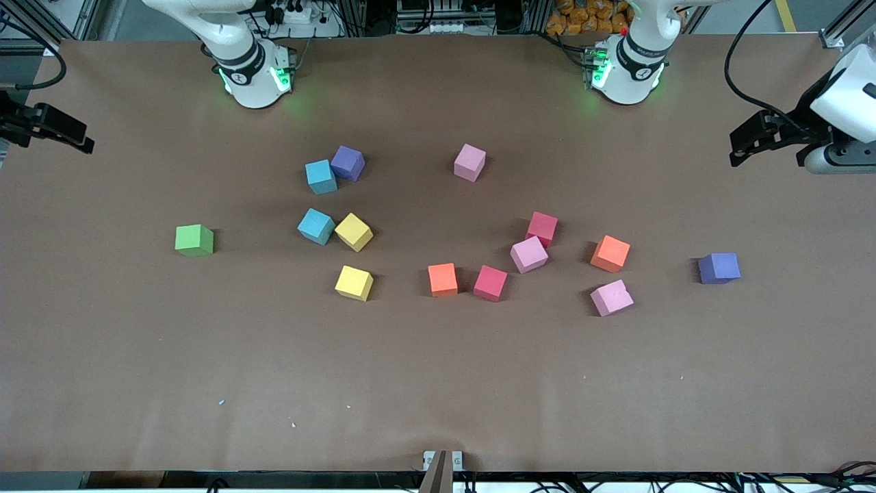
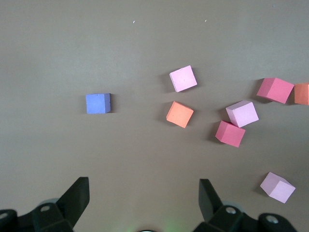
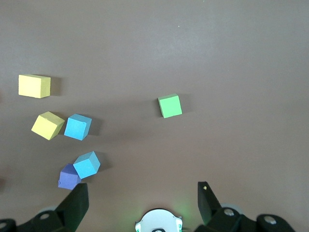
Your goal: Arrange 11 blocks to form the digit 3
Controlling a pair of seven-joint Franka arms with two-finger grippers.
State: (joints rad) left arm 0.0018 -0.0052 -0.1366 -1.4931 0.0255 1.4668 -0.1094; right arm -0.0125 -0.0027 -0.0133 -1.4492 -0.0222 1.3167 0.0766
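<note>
The blocks lie scattered on the brown table; no digit 3 shows. Toward the right arm's end are two blue cubes (image 1: 321, 177) (image 1: 316, 226), a purple cube (image 1: 348, 163) and two yellow cubes (image 1: 354, 231) (image 1: 354, 283). In the middle are pink cubes (image 1: 469, 162) (image 1: 528, 254) (image 1: 611, 298), red cubes (image 1: 542, 228) (image 1: 490, 283) and orange cubes (image 1: 443, 279) (image 1: 610, 253). A second purple cube (image 1: 719, 268) sits alone toward the left arm's end. My left gripper (image 2: 143, 186) hangs open and empty at that end. My right gripper (image 3: 143, 188) hangs open and empty at the other end.
A green cube (image 1: 194, 240) stands alone toward the right arm's end. Both arm bases (image 1: 254, 75) (image 1: 626, 68) stand along the table's edge farthest from the front camera. Bare brown table (image 1: 438, 383) stretches nearer to the front camera than all the cubes.
</note>
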